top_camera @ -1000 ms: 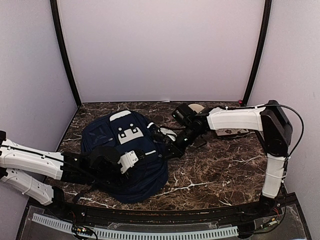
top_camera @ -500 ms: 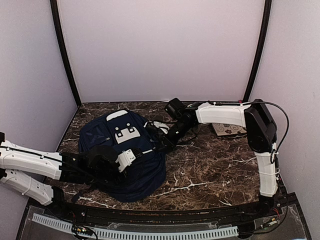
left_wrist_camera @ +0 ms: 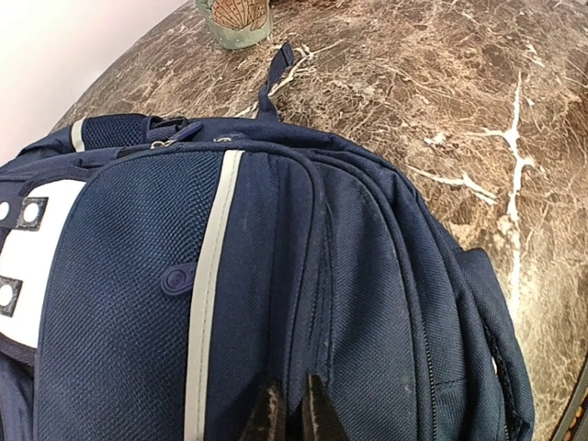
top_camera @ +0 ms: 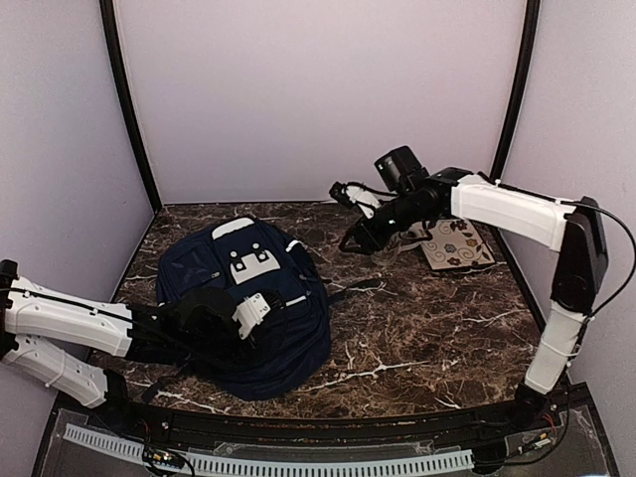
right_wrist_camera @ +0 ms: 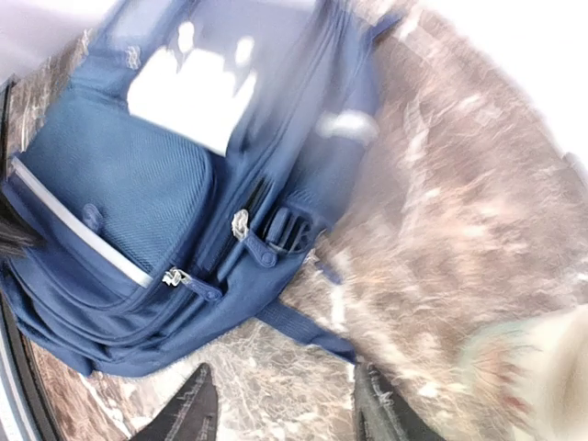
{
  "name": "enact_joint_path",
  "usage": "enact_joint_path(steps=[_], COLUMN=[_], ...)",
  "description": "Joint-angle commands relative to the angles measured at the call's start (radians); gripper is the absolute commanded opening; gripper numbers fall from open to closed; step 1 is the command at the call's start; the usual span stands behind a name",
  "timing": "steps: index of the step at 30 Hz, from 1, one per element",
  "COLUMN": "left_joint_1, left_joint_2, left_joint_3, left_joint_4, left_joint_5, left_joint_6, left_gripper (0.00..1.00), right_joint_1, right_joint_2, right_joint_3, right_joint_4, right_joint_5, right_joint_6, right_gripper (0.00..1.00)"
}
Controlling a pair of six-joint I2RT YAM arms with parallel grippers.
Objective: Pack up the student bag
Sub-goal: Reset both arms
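Navy-blue fabric with grey stripe trim: student bag [top_camera: 248, 318] lying flat on the marble table [top_camera: 427, 338], directly under the left tool [left_wrist_camera: 292, 418] and well down and to the left of the right tool [right_wrist_camera: 285, 409].

Left tool: fingertips together, pinched on a fold of the bag's fabric next to a seam. Looks like holding the bag steady, or tugging a flap. Right tool: fingers apart, nothing between them, up in the air above bare marble.

Best guess at the step: in between items, with the empty tool free to fetch something. Candidates: a flat patterned thing [top_camera: 455, 245] just right of the right tool, and a shell-print cup [left_wrist_camera: 234, 16] on the far side of the bag from the left tool. Next move probably calls for dropping onto one of those, closing on it, then carrying it to an opening. Zip pulls [right_wrist_camera: 241, 223] visible below the right tool, but can't tell if any compartment gapes.

No brand or readable writing anywhere. Just a pale grey patch with holes.
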State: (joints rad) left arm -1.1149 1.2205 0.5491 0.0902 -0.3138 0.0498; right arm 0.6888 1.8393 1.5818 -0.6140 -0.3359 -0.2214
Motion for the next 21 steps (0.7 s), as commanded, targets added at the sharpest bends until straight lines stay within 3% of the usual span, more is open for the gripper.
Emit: enact_joint_path(steps=[1,7,11,14,17,19,21], left_joint_1=[0.063,0.129,0.136,0.136,0.138,0.144,0.156], left_joint_2=[0.049,0.152,0.174,0.118,0.017,-0.046,-0.093], left_joint_3=[0.031,0.130,0.197,0.227,0.222,0.218,0.223], left_joint_4=[0.090,0.089,0.042,-0.005,-0.025,-0.031,-0.038], left_joint_5=[-0.019,0.008,0.004,0.018,-0.024,-0.079,-0.149], left_joint_6=[0.002,0.037,0.019,-0.010,-0.006,0.006,0.018], left_gripper=[0.00,0.04,0.33,0.45,0.73,0.94,0.99], right_joint_1=[0.000,-0.070,-0.143,-0.237,-0.341,-0.397,-0.444], right_joint_2=[-0.172,-0.364,-0.451,-0.512,-0.549,-0.568,-0.586], right_joint_3=[-0.053,-0.200,-0.280,-0.362,-0.412,-0.422,-0.481], right_joint_4=[0.070,0.211,0.264,0.323,0.373,0.398,0.442], right_joint_5=[0.126,0.132,0.164,0.128,0.064,0.061,0.142], right_joint_6=[-0.033,0.028,0.058,0.084,0.124,0.139,0.172], right_gripper=[0.56,0.64,0.74,0.83,0.99,1.00,1.00])
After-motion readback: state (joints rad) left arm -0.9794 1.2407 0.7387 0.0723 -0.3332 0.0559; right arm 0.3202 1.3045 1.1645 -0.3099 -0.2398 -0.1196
